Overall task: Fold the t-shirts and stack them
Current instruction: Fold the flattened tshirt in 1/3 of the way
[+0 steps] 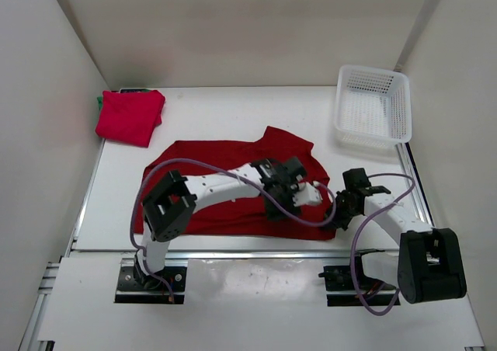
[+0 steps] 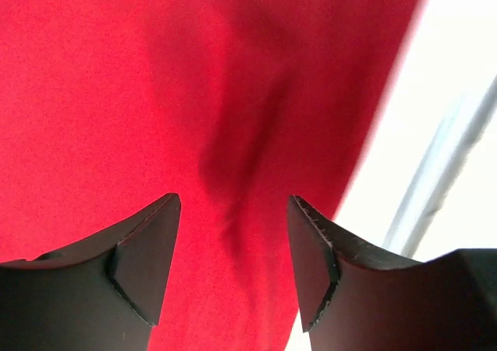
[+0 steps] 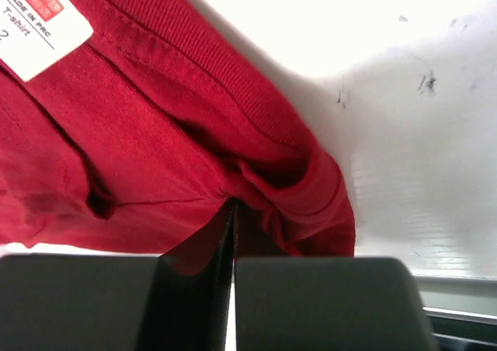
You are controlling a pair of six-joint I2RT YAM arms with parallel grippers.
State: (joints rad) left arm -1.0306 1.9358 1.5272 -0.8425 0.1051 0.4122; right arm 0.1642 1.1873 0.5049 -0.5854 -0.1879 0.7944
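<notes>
Pictured on a white table [image 1: 233, 110]: a red t-shirt [image 1: 210, 161] spread across the middle, partly hidden under both arms. At the far right corner, a white mesh basket [image 1: 373, 106], apart from the cloth. At the far left corner, a folded red t-shirt [image 1: 128, 116] atop a sliver of green t-shirt [image 1: 101, 100]. Left gripper [image 2: 233, 203] parted over red fabric, gripping nothing. Right gripper [image 3: 233, 227] pinched closed on the spread shirt's edge, near its white label [image 3: 39, 21].

I see one red shirt [image 1: 225, 188] spread rumpled mid-table — other red one [image 1: 130, 116] folded far-left, green one [image 1: 100, 99] peeking from under it
</notes>
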